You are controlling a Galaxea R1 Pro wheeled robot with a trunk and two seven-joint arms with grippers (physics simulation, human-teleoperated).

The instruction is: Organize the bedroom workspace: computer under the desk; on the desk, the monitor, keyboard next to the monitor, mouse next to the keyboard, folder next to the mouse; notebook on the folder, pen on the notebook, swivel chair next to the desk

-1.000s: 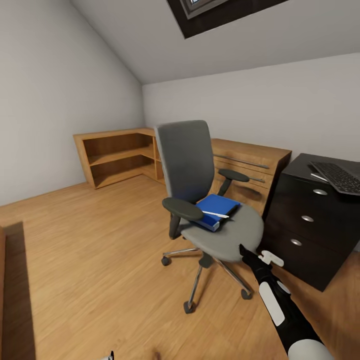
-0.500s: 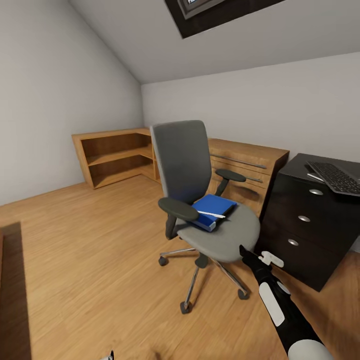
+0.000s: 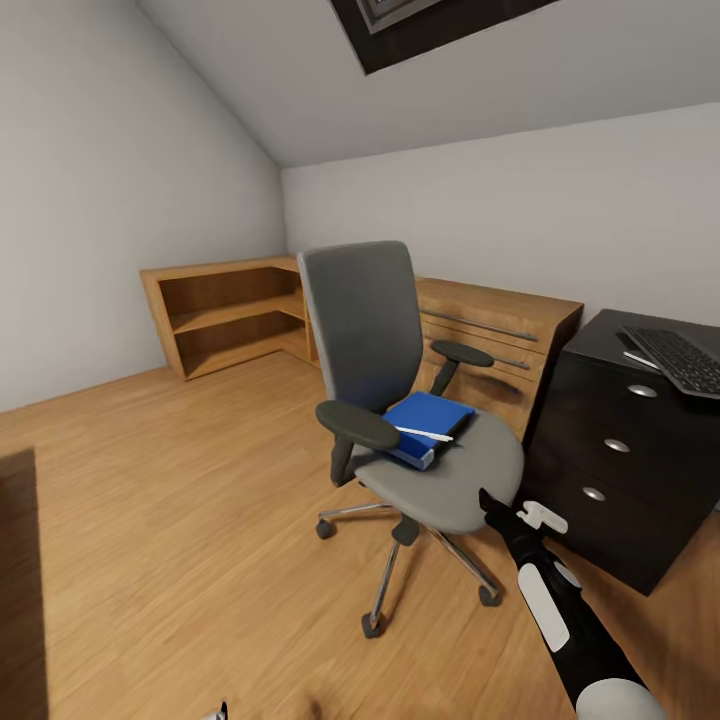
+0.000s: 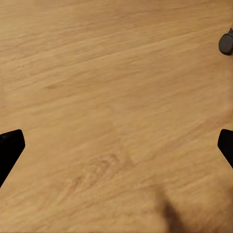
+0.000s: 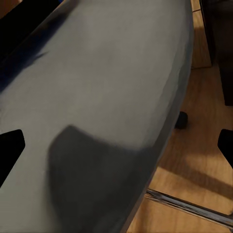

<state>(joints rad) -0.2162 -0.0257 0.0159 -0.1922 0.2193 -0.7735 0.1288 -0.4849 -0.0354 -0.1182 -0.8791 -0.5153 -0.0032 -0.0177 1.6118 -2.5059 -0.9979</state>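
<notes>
Fingers (image 5: 11,145) apart over swivel chair (image 5: 97,97)

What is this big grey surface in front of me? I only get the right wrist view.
Observer: The swivel chair seat. The head view shows the right arm reaching to its near edge.
Operator: Anything lying on the seat?
Observer: The blue folder, with the pen across its top.
Operator: And the other side?
Observer: The left wrist view shows its jaws apart above the wood floor.
</notes>
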